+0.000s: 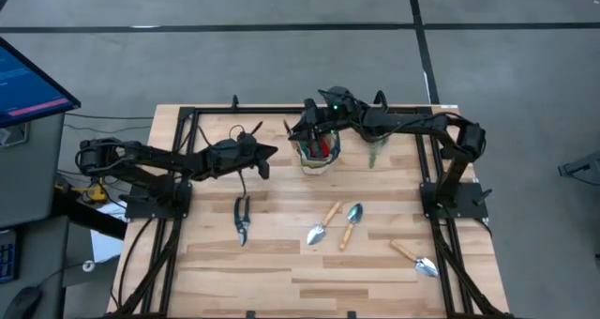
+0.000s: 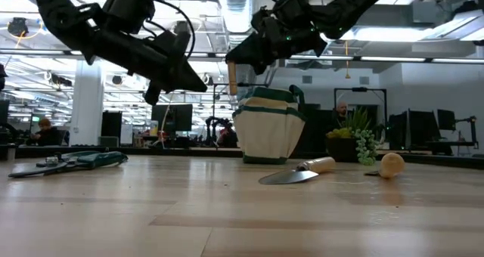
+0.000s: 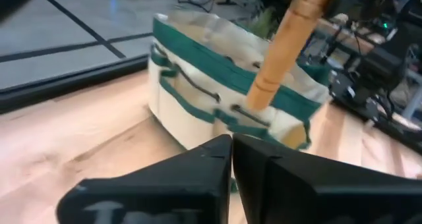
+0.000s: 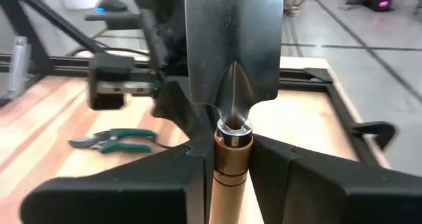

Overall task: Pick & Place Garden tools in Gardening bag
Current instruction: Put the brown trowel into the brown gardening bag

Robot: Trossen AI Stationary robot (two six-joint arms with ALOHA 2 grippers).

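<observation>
Nearest the high camera, the right gripper (image 1: 309,127) hangs over the gardening bag (image 1: 319,154) at upper centre, and the left gripper (image 1: 267,152) sits just left of it. Shears (image 1: 242,218) and three trowels (image 1: 324,223) lie lower down.

Low view: one trowel (image 2: 296,171) lies before the bag (image 2: 268,128).

Left wrist view: its own fingers (image 3: 198,178) are pressed together, holding nothing.

Right wrist view: the fingers (image 4: 178,178) clamp a spade (image 4: 232,53) by the neck of its handle.
</observation>
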